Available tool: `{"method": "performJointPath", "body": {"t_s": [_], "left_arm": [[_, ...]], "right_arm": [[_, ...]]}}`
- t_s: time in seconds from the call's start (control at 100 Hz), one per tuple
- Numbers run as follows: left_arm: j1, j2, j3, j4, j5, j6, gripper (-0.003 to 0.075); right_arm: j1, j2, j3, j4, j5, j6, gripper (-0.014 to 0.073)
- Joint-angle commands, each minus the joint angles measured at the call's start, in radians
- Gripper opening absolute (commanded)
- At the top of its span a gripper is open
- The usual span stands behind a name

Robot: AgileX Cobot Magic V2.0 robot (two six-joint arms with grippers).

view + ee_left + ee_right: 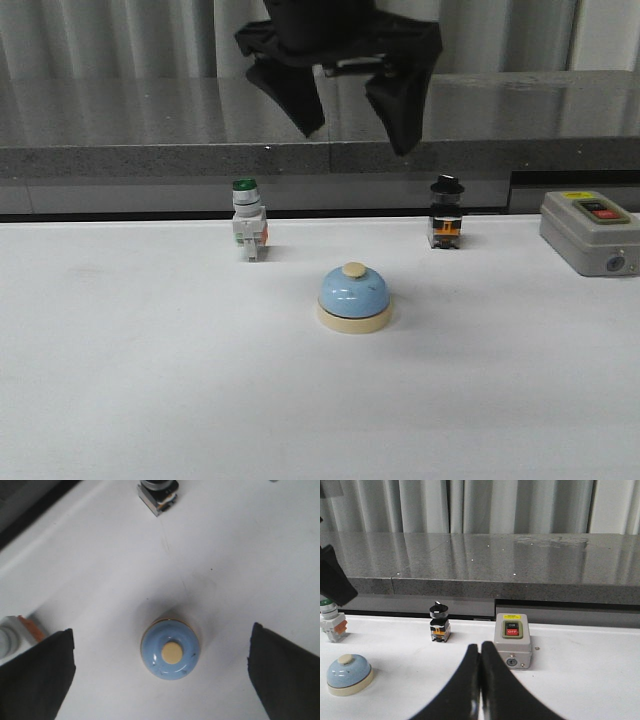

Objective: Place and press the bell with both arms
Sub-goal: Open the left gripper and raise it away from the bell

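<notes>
The bell, a light-blue dome with a cream base and button, stands upright on the white table. My left gripper hangs high above it, open and empty, jaws wide apart. In the left wrist view the bell lies straight below, between the two fingers of the left gripper. My right gripper is shut and empty, high over the table, to the right of the bell. It is out of the front view.
A green-capped white switch stands behind the bell to the left, a black-knobbed switch behind to the right. A grey box with a red button sits at the far right. A grey stone ledge runs behind the table.
</notes>
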Motion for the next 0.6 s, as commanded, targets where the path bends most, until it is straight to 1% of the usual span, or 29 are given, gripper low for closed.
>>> {"method": "performJointPath", "body": {"t_s": [0.0, 0.21, 0.3, 0.44, 0.59], "left_arm": [[0.019, -0.094, -0.015, 0.000, -0.029, -0.009, 0.0671], [0.080, -0.179, 0.044, 0.001, -0.043, -0.009, 0.0671], [0.113, -0.227, 0.085, 0.001, -0.068, -0.009, 0.0671], [0.176, -0.321, 0.181, 0.001, -0.119, -0.018, 0.0671], [0.257, -0.447, 0.330, 0.001, -0.209, -0.043, 0.0671]], "right_arm": [[-0.006, -0.019, -0.014, -0.003, -0.082, -0.001, -0.0069], [-0.006, -0.019, -0.014, -0.003, -0.082, -0.001, -0.0069], [-0.006, -0.019, -0.014, -0.003, -0.082, -0.001, -0.0069], [-0.006, -0.019, -0.014, -0.003, -0.082, -0.001, -0.0069], [-0.006, -0.019, -0.014, -0.003, -0.082, -0.001, -0.0069]]}}
